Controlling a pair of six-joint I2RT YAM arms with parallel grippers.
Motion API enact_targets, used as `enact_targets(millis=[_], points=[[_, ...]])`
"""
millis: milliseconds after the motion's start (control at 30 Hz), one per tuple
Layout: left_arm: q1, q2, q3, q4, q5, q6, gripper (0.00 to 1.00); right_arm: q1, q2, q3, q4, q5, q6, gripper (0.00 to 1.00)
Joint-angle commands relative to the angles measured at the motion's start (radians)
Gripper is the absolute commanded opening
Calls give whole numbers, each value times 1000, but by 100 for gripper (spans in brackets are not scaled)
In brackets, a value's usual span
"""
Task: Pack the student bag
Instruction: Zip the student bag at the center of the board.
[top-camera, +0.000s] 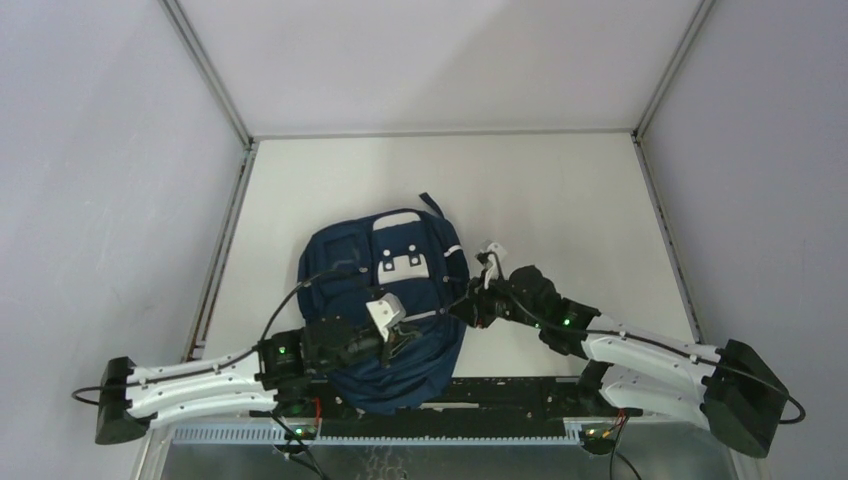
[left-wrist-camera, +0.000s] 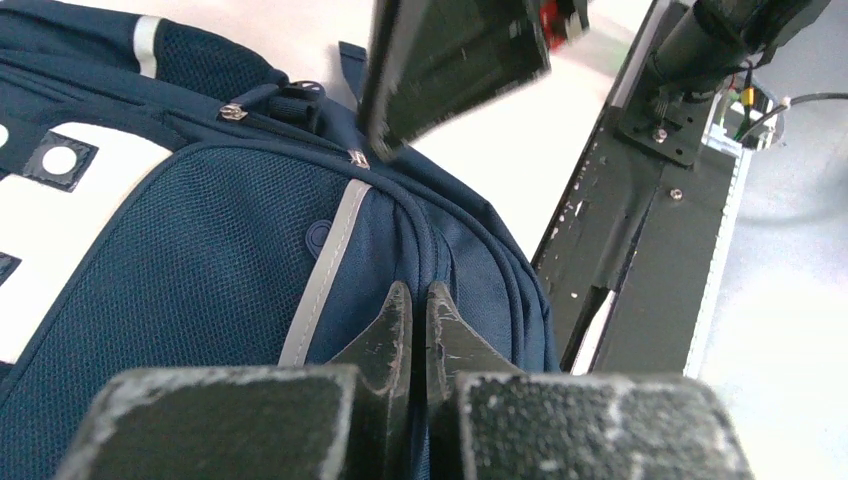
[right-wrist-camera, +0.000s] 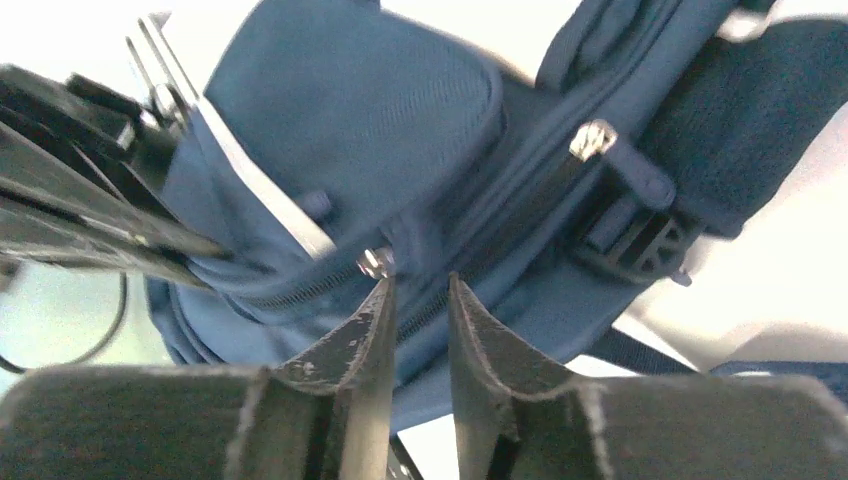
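Note:
The student bag (top-camera: 385, 300), navy with white patches, lies on the table between the two arms. My left gripper (top-camera: 405, 342) rests on its near right side; in the left wrist view its jaws (left-wrist-camera: 420, 292) are pressed together on a ridge of the bag's blue fabric (left-wrist-camera: 200, 270) beside a grey stripe (left-wrist-camera: 325, 270). My right gripper (top-camera: 464, 308) is at the bag's right edge; in the right wrist view its jaws (right-wrist-camera: 418, 285) stand slightly apart against the bag's zipper line (right-wrist-camera: 500, 225), with a silver zipper pull (right-wrist-camera: 375, 262) at the left fingertip.
A black rail (top-camera: 500, 392) runs along the table's near edge, just below the bag. Grey walls enclose the table on the left, right and back. A strap buckle (right-wrist-camera: 640, 245) sits on the bag's side near my right gripper.

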Motion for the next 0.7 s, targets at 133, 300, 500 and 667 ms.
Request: enact_targets(millis=[133, 300, 500, 667], points=[[-1, -55, -29, 41, -152, -41, 0, 76, 47, -10, -86, 47, -30, 49], [0, -28, -22, 41, -154, -48, 0, 44, 11, -10, -116, 70, -50, 56], [0, -52, -31, 19, -137, -83, 0, -10, -25, 20, -148, 0, -72, 67], [0, -81, -36, -26, -139, -161, 0, -12, -27, 36, -150, -1, -63, 67]])
